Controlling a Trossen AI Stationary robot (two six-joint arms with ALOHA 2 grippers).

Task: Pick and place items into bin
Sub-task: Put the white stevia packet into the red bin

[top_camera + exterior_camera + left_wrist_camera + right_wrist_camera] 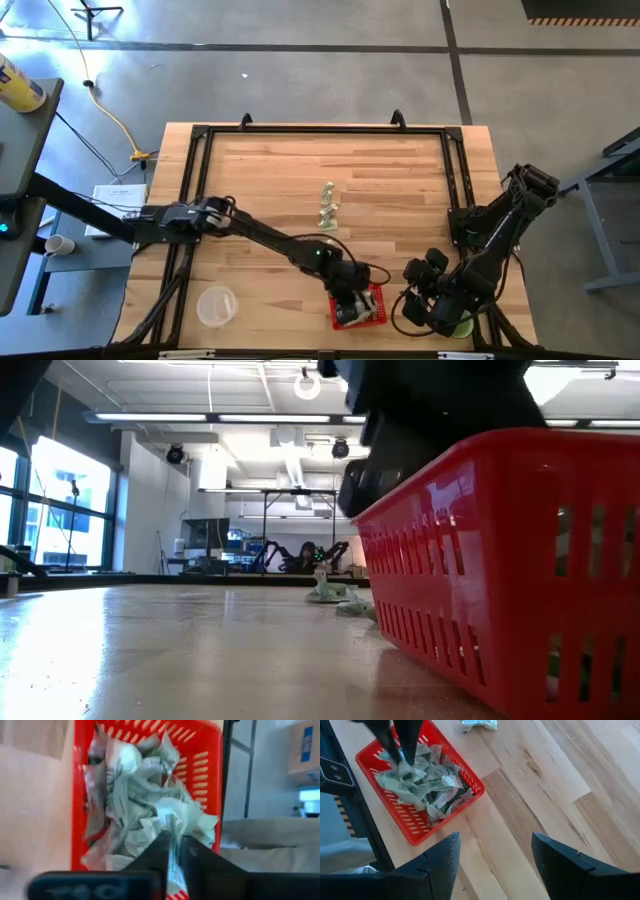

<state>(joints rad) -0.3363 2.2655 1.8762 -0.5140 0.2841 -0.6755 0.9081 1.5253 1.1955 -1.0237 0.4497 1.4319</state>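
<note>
Far left in the high view, a clear round container (215,305) is seen near the table's lower edge, untouched. Moving right, a few wrapped pieces (328,205) are left on the bare wood near the middle of the frame, well apart from the red basket (377,305) at lower centre. Over that basket the left gripper (350,300) is held, and in the left wrist view its fingers are pinched narrowly on one wrapped piece (172,845), just above the heap (135,795) already piled inside. The task is judged well along: the basket is nearly full, this piece is not yet released, and more than the small cluster on the table is left. At lower right, the right gripper (490,865) is parked beside the basket, fingers spread wide and empty, close to a green cup (462,326).
</note>
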